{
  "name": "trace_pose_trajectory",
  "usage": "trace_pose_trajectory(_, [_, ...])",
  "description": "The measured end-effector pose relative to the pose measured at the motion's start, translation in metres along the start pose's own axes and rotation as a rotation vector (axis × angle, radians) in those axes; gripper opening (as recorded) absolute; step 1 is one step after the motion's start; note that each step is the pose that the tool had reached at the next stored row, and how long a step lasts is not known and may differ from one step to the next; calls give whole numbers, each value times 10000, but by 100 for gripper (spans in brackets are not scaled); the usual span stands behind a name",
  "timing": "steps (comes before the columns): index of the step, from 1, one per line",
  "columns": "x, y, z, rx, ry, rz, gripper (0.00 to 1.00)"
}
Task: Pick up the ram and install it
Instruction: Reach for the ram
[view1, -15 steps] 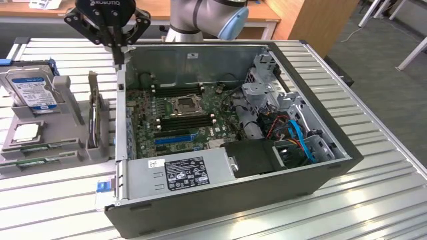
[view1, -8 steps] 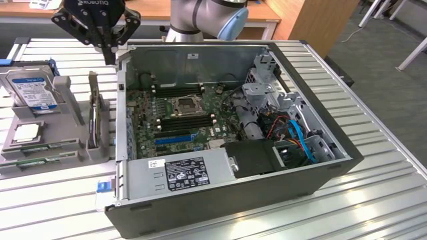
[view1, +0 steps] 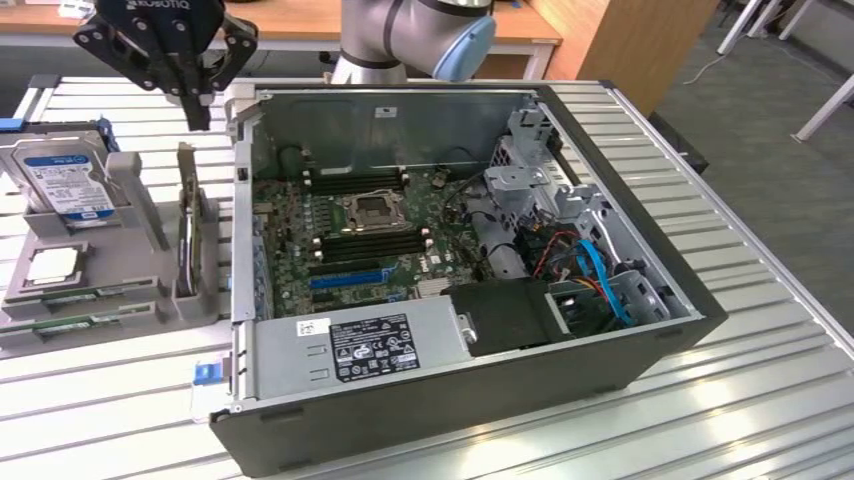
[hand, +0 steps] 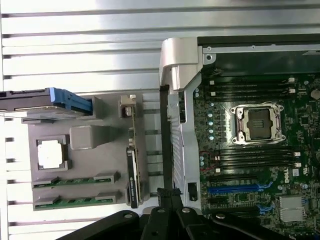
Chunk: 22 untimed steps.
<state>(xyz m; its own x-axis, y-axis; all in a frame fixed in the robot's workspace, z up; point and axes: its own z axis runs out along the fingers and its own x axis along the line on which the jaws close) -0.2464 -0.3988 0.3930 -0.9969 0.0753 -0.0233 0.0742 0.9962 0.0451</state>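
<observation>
Ram: thin green stick. We find it lying flat in its groove at the near end of the holder, untouched and well apart from the gripper.
Second stick: a like green stick in the neighbouring groove, just beside the first. We cannot tell which one is meant.
Processor chip: square and silver, seated in its recess just behind the sticks.
Holder: grey block on the slatted table, beside the case on the exterior view's left.
Expansion card: stands on edge in the holder, between the sticks and the case wall.
Hard drive: propped upright at the holder's far end.
Case: open, with the power supply nearest us and the motherboard behind it.
Memory slots: long and black, empty as far as we see, on either side of the bare processor socket.
Gripper: fingers pressed together, holding nothing. It hangs above the table past the holder's far end, near the case's far corner.
Risk, pick: we judge that closed fingers would strike the stick rather than straddle it. The close neighbour invites catching both, and the thin edge may tilt in a grip.
Risk, travel: the upright card and the case wall could be clipped.
Risk, seating: a tilted or reversed stick could jam in its slot.
</observation>
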Motion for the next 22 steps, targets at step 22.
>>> trace_pose_trajectory(22, [275, -21, -5, 0, 0, 0, 10])
